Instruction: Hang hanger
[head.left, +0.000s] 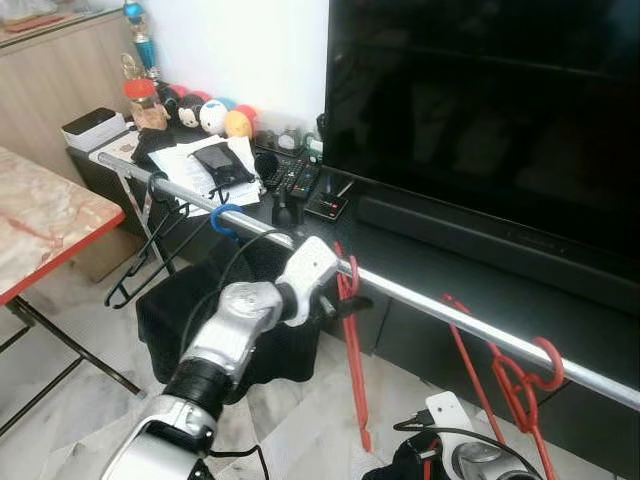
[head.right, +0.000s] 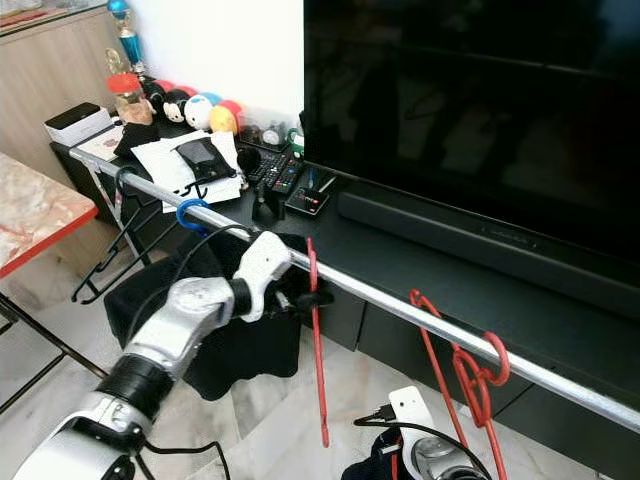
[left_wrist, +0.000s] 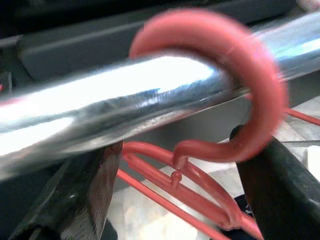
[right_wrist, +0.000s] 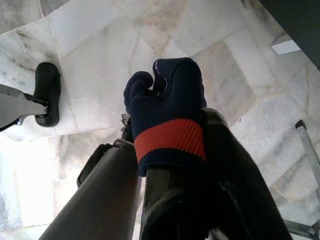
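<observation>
**Left gripper at the rail with a red hanger hooked over it**

The left gripper (head.left: 345, 300) is up at the chrome rail (head.left: 430, 305) that runs in front of the TV stand (head.left: 420, 260). Its two black fingers (left_wrist: 85, 190) are spread apart, one on each side of the red hanger (head.left: 352, 340), right at the neck below the hook. In the left wrist view the hook (left_wrist: 250, 85) is curled over the top of the rail and looks seated on it. One finger sits against the hook's lower curve; whether the other touches, I can't tell. The hanger's body hangs straight down under the rail.

Further along the rail to the robot's right there's another red hanger (head.left: 520, 385) already hooked on.

The right arm hangs low; in its wrist view it's pointed at a dark blue knitted item with a red band (right_wrist: 167, 120) over the marble floor (right_wrist: 90, 60), and I can't tell how its fingers are set.
</observation>
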